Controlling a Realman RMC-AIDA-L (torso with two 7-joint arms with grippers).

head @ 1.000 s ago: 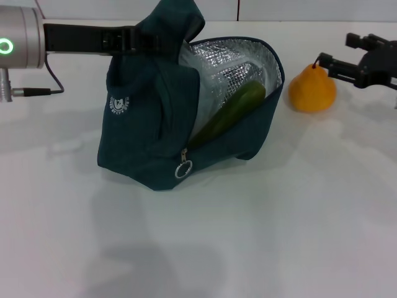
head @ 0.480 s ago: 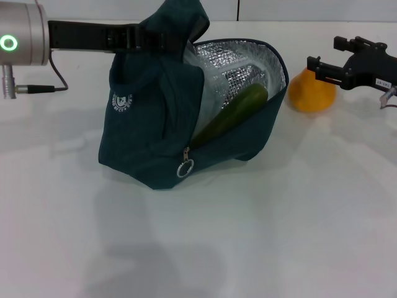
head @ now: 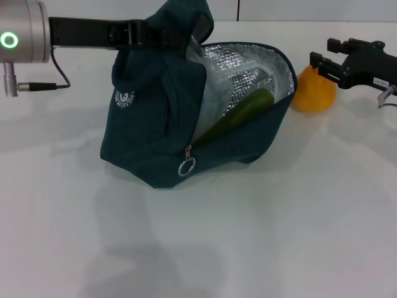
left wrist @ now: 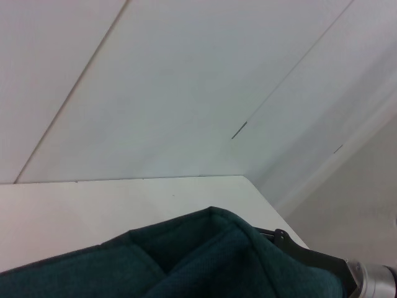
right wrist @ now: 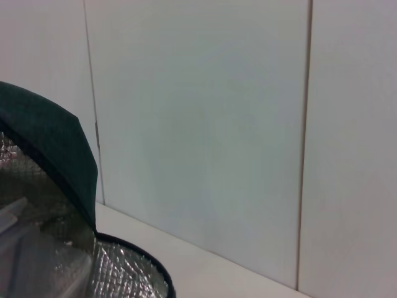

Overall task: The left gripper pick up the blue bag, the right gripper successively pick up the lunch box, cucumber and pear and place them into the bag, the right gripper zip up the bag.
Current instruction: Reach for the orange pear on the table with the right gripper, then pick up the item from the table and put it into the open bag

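Note:
The blue bag [head: 155,118] stands open on the white table, its top held up by its handle. My left gripper [head: 162,35] reaches in from the left and is shut on that handle. The silver foil lining [head: 248,65] shows, with the cucumber [head: 243,110] leaning inside and the clear lunch box [head: 217,93] behind it. The pear [head: 317,93] sits on the table just right of the bag. My right gripper [head: 322,53] is open right at the pear's top, covering its stem. The right wrist view shows the bag rim [right wrist: 59,146] and lining [right wrist: 124,276].
The zipper ring pull [head: 187,167] hangs at the bag's front seam. The white logo [head: 124,98] faces forward. A cable [head: 43,85] trails from the left wrist. The table's back edge meets a white wall [head: 298,9]. Bag fabric [left wrist: 211,261] fills the left wrist view's lower part.
My right gripper has moved left and now sits at the pear's top. The bag has shifted slightly right and its mouth gapes a little wider. The left arm barely moved.

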